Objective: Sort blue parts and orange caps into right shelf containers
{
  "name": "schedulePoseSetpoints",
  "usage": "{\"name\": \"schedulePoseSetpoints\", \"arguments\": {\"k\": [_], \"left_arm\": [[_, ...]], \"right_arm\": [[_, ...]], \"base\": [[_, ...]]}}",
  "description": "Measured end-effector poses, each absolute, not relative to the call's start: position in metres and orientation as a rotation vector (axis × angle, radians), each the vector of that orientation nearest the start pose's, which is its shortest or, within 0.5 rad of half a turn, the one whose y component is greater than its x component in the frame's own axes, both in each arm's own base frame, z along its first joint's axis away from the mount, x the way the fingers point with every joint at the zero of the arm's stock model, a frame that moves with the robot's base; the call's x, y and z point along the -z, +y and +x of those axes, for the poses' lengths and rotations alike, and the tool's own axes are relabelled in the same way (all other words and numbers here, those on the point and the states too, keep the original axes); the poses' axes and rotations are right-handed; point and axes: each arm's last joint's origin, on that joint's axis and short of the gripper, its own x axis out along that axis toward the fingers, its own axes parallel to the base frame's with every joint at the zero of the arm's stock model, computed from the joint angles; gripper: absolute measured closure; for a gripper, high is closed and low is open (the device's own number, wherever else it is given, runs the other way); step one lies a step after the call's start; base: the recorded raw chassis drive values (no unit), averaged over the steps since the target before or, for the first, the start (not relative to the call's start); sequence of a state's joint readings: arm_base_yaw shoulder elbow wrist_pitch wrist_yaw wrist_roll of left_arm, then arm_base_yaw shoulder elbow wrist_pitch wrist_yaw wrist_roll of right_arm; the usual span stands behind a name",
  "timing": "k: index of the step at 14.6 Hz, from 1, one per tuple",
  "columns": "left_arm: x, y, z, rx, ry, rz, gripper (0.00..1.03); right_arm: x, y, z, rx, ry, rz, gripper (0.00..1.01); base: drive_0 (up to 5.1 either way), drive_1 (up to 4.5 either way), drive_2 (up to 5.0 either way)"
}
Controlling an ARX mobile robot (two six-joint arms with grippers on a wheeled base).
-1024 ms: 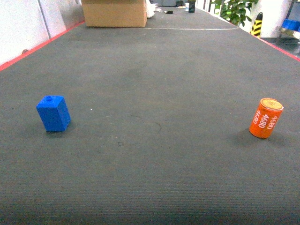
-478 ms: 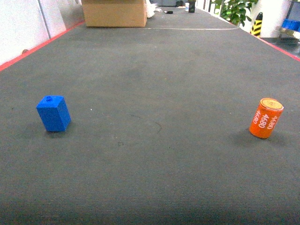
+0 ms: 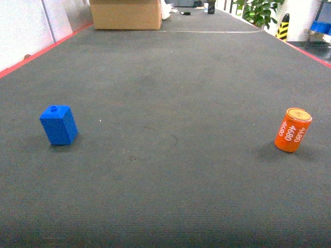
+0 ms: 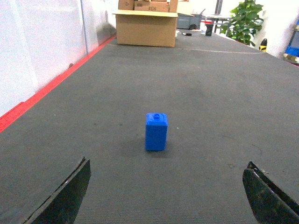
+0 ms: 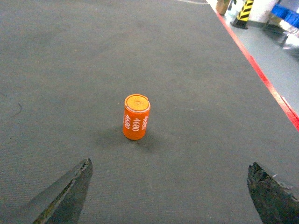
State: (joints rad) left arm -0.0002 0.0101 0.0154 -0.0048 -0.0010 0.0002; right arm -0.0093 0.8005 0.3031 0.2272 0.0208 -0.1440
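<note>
Both my grippers, left [image 4: 166,193] and right [image 5: 170,191], are spread wide at frame bottom. Blue part [image 3: 58,124] sits mid-left, orange cylinder [image 3: 292,130] mid-right on the dark mat [image 3: 165,170]; basically nothing's moved since earlier.

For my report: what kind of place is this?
Probably a factory or warehouse line: a long dark conveyor-like belt edged in red, a cardboard box at its far end, a yellow-black hazard post.

The left gripper [image 4: 166,196] and right gripper [image 5: 168,196] are hanging low, jaws spread wide (only the dark fingertips showing).
</note>
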Motion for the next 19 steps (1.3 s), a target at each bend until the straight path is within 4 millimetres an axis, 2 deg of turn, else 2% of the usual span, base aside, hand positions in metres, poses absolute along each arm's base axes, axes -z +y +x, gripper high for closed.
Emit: {"name": "schedulePoseSetpoints", "arguments": {"k": [3,5,7,11,16,19], "left_arm": [[-0.168,0.000,0.097,-0.001,-0.001,0.000,0.05],[-0.168,0.000,0.097,0.000,-0.001,0.000,0.05],[-0.168,0.000,0.097,0.000,-0.001,0.000,0.05],[-0.168,0.000,0.097,0.000,-0.001,0.000,0.05],[-0.168,0.000,0.097,-0.001,-0.001,0.000,0.05],[-0.168,0.000,0.097,0.000,-0.001,0.000,0.05]], "right_arm": [[-0.204,-0.002,0.240,-0.055,0.409,-0.089,0.03],[-0.201,0.006,0.304,-0.103,0.502,-0.051,0.03],[-0.191,0.010,0.344,-0.108,0.558,-0.036,0.03],[-0.170,0.010,0.410,-0.084,0.628,-0.055,0.03],[-0.142,0.007,0.463,-0.080,0.694,-0.034,0.03],[-0.125,0.001,0.482,-0.050,0.726,-0.014,0.03]], "base": [[0.0,0.00,0.0],[0.0,0.00,0.0],[0.0,0.00,0.0],[0.0,0.00,0.0],[0.0,0.00,0.0],[0.0,0.00,0.0]]}}
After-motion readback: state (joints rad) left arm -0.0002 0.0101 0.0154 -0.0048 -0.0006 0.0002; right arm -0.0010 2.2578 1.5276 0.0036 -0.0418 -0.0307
